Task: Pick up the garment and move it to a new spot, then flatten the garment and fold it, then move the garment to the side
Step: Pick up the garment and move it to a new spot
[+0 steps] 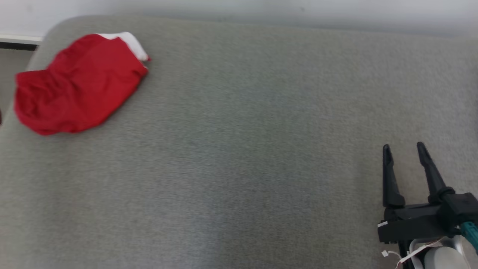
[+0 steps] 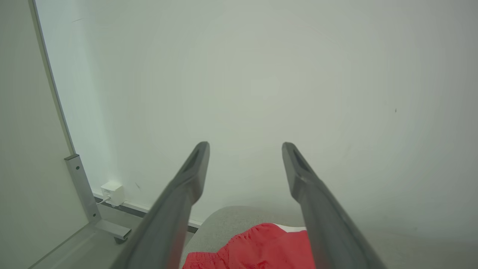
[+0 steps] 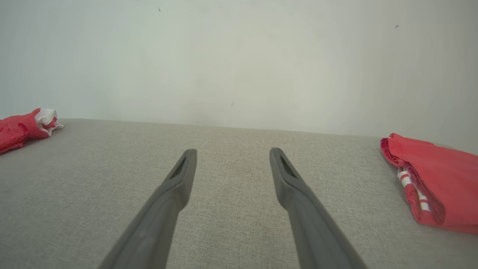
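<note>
A crumpled red garment (image 1: 78, 84) with a white band lies at the far left corner of the grey cushioned surface (image 1: 239, 149). It also shows in the left wrist view as the red garment (image 2: 257, 246), low between the fingers of my left gripper (image 2: 245, 145), which hangs open above and short of it, pointing at the wall. My right gripper (image 1: 403, 146) stands open over the near right of the surface with nothing between its fingers. In the right wrist view my right gripper (image 3: 232, 151) points across bare fabric, with the garment (image 3: 22, 129) far off to its left.
A second red piece of clothing (image 3: 437, 179) with white stripes lies on the surface to the right of my right gripper. A pale wall (image 3: 239, 56) rises behind the surface. Past the left corner are a metal bracket (image 2: 84, 190) and a white wall box (image 2: 112, 192).
</note>
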You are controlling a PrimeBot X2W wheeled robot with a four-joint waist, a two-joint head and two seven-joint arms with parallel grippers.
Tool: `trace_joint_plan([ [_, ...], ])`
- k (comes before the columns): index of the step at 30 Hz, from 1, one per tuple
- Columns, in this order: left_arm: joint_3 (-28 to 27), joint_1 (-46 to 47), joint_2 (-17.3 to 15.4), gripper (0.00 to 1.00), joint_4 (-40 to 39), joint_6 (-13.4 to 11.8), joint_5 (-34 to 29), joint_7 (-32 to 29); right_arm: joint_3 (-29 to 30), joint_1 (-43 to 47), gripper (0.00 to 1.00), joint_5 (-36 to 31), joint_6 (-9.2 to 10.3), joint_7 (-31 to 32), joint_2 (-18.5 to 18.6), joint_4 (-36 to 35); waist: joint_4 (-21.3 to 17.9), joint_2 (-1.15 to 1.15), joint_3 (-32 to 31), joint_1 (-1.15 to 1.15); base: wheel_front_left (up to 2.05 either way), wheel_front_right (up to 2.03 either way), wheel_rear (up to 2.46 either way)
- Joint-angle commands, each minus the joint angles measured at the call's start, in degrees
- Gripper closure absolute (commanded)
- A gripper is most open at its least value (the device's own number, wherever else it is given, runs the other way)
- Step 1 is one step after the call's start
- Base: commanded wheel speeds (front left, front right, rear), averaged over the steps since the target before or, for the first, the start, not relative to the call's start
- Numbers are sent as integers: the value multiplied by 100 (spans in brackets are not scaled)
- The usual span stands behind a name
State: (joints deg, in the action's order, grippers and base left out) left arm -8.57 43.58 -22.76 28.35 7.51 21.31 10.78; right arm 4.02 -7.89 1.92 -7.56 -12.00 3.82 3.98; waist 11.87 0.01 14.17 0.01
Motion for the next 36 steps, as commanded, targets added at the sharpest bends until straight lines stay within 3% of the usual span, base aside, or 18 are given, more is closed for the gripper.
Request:
trace_joint_plan([
  [1,90,364,-193,0,283,-12,151,-79,100,-2,0,-93,17,24,-5,-162,-939,-1,920,-1,0,0,0],
  [10,604,1280,-694,0,1504,-12,548,-529,304,-10,0,-151,17,123,-38,-731,-1251,-1,1366,-1,0,0,0],
  [17,1121,1617,-877,0,2588,-12,972,-1523,377,-45,0,-191,17,198,-54,-943,-1333,-1,1563,-1,0,0,0],
  [27,1594,1652,-691,0,3514,-11,1553,-2743,377,-78,0,-246,17,275,-66,-1040,-1282,-1,1588,-1,0,0,0],
  [28,1661,1611,-723,9,3511,-11,1541,-2705,363,-97,0,-244,17,287,-69,-1041,-1283,-1,1588,-1,0,0,0],
  [29,1680,1589,-758,78,3488,-11,1551,-2587,354,-114,0,-248,17,285,-72,-1044,-1283,-1,1589,-1,0,0,0],
  [30,1705,1572,-784,100,3470,-13,1583,-2492,346,-121,0,-244,17,286,-73,-1042,-1284,-1,1582,-1,0,0,0],
  [36,1855,1821,-1012,100,3305,-13,1468,-1452,403,-25,0,-143,17,206,-81,-860,-1184,-1,1332,-1,0,0,0],
])
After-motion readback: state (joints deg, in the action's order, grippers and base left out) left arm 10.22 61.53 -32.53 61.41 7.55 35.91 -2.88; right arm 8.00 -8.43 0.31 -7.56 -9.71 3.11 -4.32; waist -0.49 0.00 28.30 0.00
